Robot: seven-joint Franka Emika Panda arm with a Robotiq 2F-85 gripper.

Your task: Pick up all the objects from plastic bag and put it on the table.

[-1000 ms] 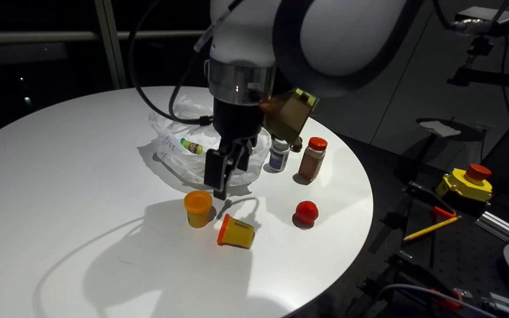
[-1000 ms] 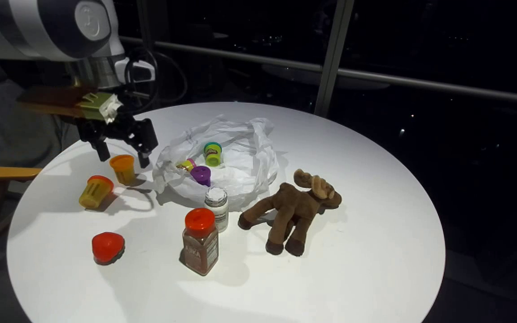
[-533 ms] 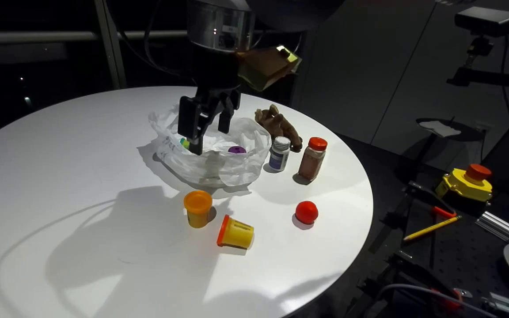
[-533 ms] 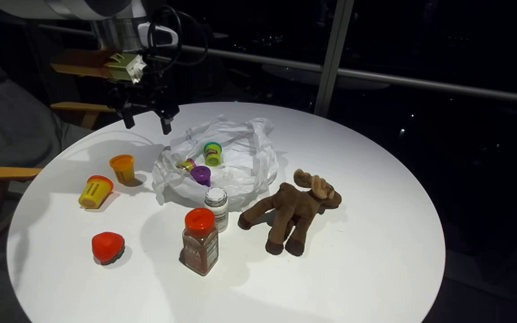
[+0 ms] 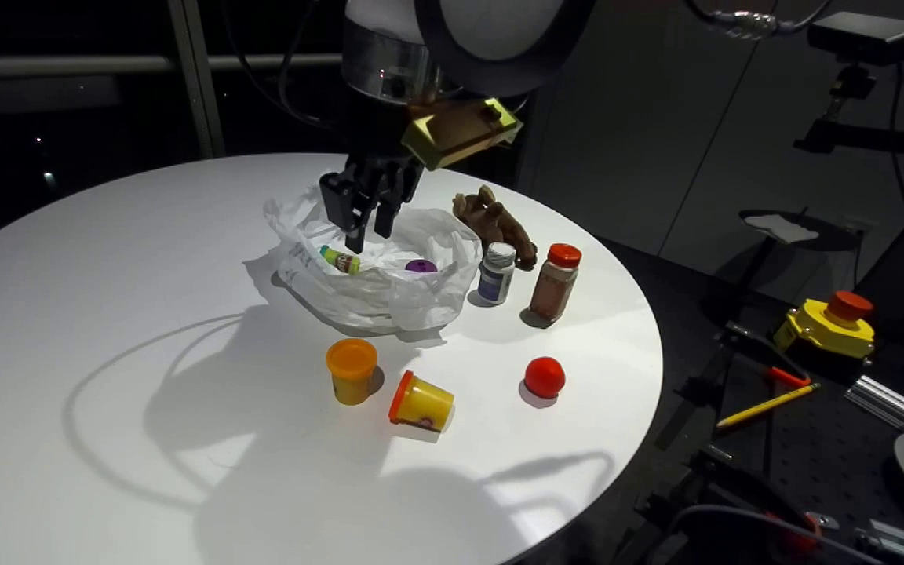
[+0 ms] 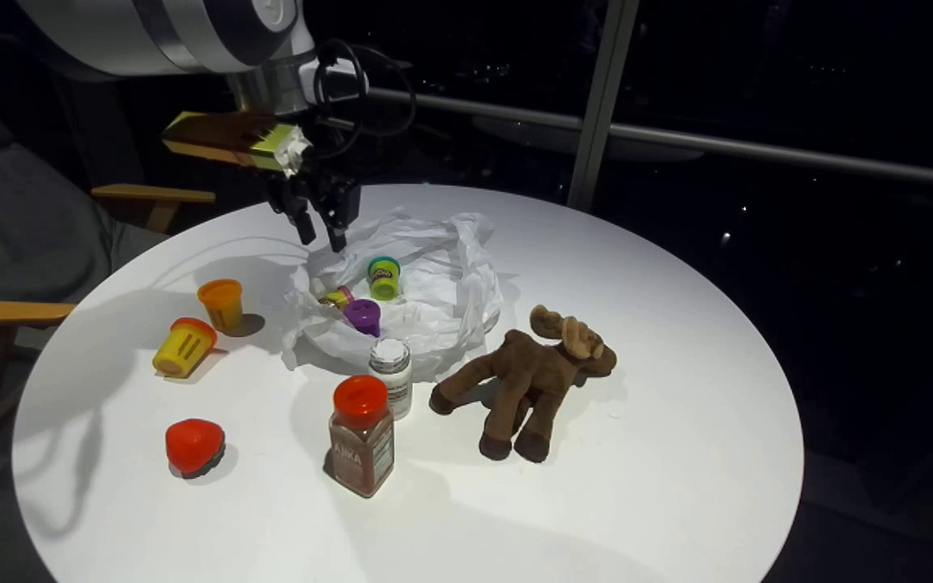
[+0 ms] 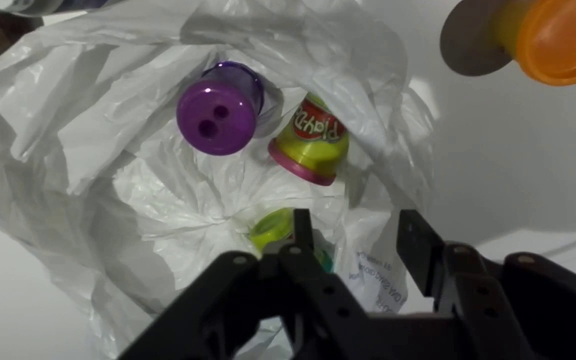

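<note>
Since half a second ago, the gripper (image 6: 321,237) has shifted farther over the plastic bag (image 6: 476,283), its fingers look closer together in both exterior views, and the yellow tub with the red lid (image 5: 424,404) has rolled slightly where it lies on the table (image 6: 661,340). The fingers stand a moderate gap apart and hold nothing. Three tubs are inside the open bag. The lime tub with the teal lid (image 6: 384,279) lies on its side; in the wrist view its long axis slants from upper left to lower right, lid end lower right, partly hidden behind a finger. The yellow tub with the pink lid (image 7: 312,142) slants from upper right to lower left, lid lower left. Near it, the purple tub (image 7: 223,125) faces its lid to the wrist camera; how far it tilts I cannot tell. Outside the bag, the orange tub (image 5: 351,373) stands upright; near it, in an exterior view, the red lid (image 5: 399,396) of the lying tub points left. A white bottle (image 6: 391,380) and a red-lidded jar (image 6: 362,441) stand upright, near a moose toy (image 6: 527,368).
</note>
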